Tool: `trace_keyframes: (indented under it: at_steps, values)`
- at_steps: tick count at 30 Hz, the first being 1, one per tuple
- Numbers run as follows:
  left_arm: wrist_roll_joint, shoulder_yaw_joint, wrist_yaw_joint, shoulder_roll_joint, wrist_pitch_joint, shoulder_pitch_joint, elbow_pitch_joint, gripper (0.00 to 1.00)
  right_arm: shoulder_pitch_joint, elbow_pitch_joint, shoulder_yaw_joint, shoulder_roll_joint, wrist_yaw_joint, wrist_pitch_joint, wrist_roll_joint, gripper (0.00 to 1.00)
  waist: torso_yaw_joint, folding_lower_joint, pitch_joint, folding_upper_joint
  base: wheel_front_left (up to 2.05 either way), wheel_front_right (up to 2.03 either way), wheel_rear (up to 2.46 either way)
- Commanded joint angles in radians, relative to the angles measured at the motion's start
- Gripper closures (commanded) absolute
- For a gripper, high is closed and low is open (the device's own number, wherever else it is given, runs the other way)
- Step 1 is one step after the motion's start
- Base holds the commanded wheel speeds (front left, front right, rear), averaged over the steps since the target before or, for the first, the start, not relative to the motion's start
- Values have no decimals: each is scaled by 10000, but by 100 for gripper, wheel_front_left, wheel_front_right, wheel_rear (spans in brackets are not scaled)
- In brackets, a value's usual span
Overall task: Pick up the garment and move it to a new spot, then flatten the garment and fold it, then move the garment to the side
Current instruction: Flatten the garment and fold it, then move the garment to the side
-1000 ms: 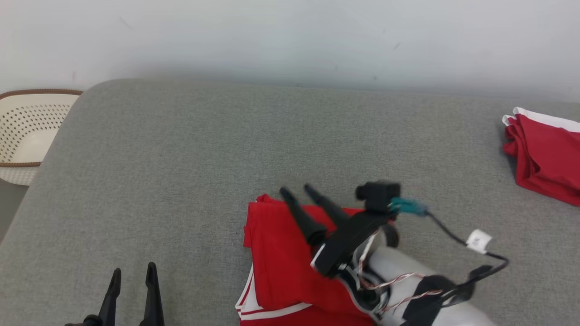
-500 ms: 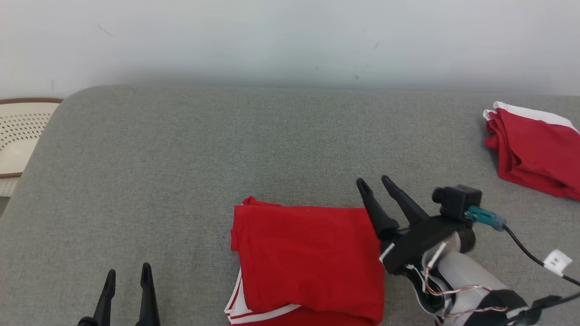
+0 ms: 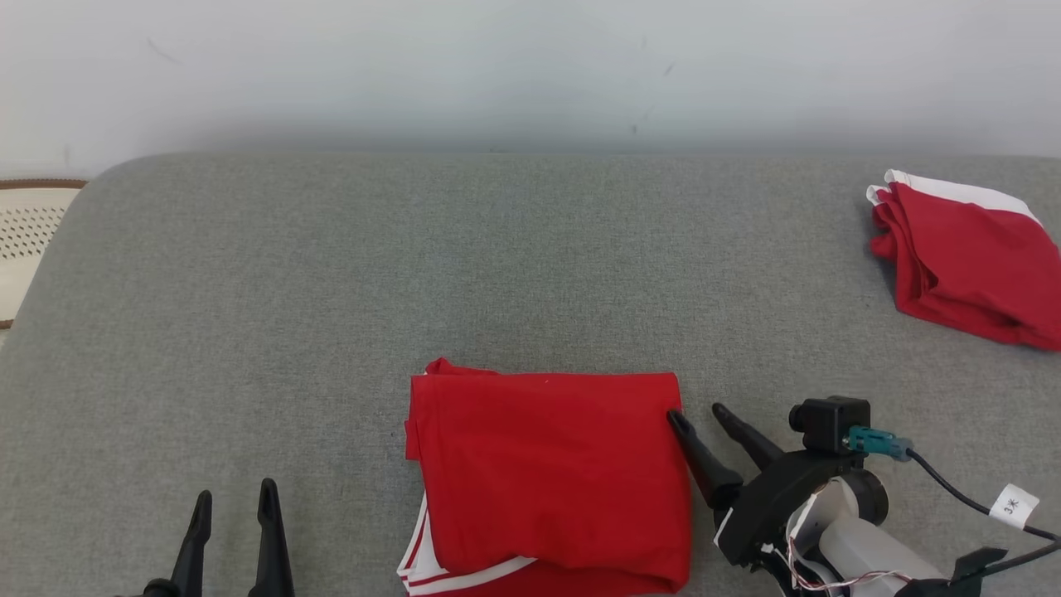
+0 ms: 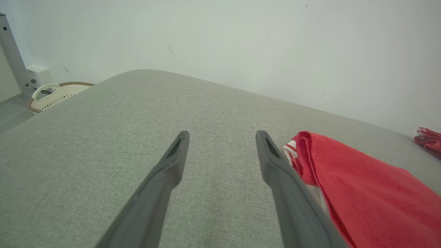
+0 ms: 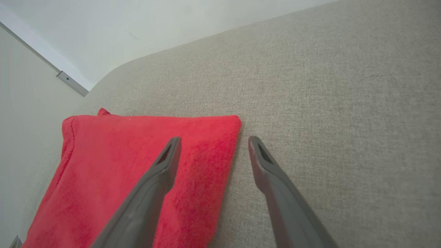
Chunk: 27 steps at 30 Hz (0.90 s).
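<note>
A red garment (image 3: 551,477) with white stripes lies folded into a rectangle near the front middle of the grey surface; it also shows as the red garment (image 5: 137,165) and the garment (image 4: 361,193). My right gripper (image 3: 698,412) is open at the garment's right edge, one finger over that edge and the other over bare grey cloth, which the right gripper (image 5: 213,142) shows close up. My left gripper (image 3: 234,496) stands open at the lower left, well apart from the garment; nothing is between its fingers (image 4: 172,162).
A second red and white folded garment (image 3: 966,257) lies at the far right of the grey padded surface (image 3: 331,290). A cream perforated basket (image 3: 25,240) stands off the left edge. A pale wall runs behind.
My right gripper has drawn back from on top of the garment to its right edge, staying open. The head camera has shifted, sliding the scene left. The left gripper has not moved.
</note>
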Motion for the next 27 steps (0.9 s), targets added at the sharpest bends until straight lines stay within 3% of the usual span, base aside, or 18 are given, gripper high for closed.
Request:
trace_keyframes:
  at_steps: [1, 15, 16, 17, 19, 20, 27]
  values:
    - [22, -2, 11, 4, -42, 94, -27, 0, 179, -47, 51, -18, 4, 92, 91, 0, -30, 1, 41, -1, 0, 0, 0]
    - [-2, -26, -46, 6, -42, -117, 57, 0, 829, -439, 462, 136, 4, 1048, 763, 0, -50, 1, 222, -1, 0, 0, 0]
    - [0, -29, -60, 6, -42, -135, 72, 0, 837, -407, 477, 191, 4, 1097, 896, 6, -49, 1, 234, -1, 0, 0, 0]
    - [2, -38, -79, 4, -42, -157, 92, 0, 817, -363, 521, 223, 4, 1151, 945, 25, -40, 1, 245, -1, 0, 0, 0]
    - [13, -38, -119, 6, -42, -174, 123, 0, 707, -334, 598, 319, 4, 1111, 1032, 85, -26, 1, 252, -1, 0, 0, 0]
    - [25, -37, -137, 4, -42, -177, 137, 0, 654, -361, 645, 360, 4, 1054, 1037, 100, -17, 1, 252, -1, 0, 0, 0]
    - [45, 11, -160, 6, -42, -156, 167, 0, 120, -268, 704, 79, 2, 448, 728, 100, -33, 1, 200, -1, 0, 0, 0]
